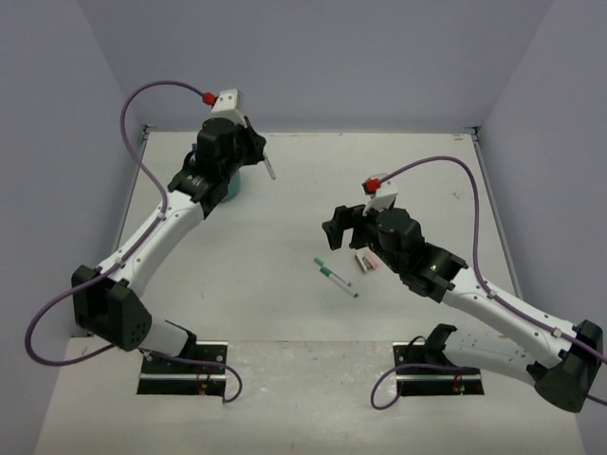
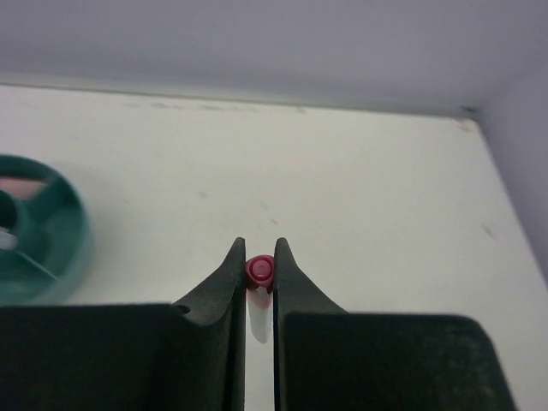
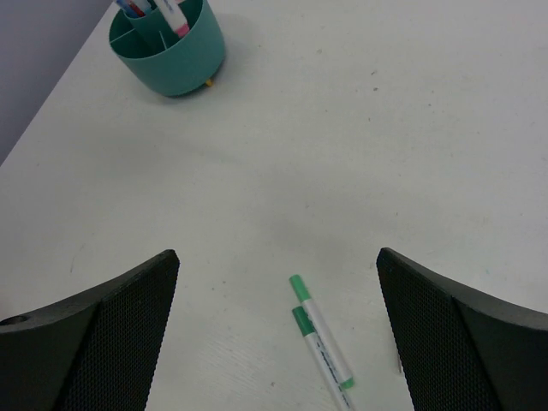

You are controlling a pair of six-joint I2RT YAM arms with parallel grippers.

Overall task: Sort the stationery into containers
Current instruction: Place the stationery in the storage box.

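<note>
My left gripper (image 1: 258,152) is at the back of the table, shut on a white marker with a red cap (image 2: 259,271); the marker also shows in the top view (image 1: 269,168). The teal tub (image 1: 233,186) sits just left of that gripper, mostly hidden under the left arm; it shows at the left edge of the left wrist view (image 2: 47,235). In the right wrist view the tub (image 3: 175,56) holds several pens. My right gripper (image 3: 276,257) is open and empty, above two green-capped markers (image 3: 321,338) that lie side by side; they also show in the top view (image 1: 336,277).
A small pink and white stapler lies under the right wrist, just right of the green markers. Grey walls close the table at the back and both sides. Both arm bases stand at the near edge.
</note>
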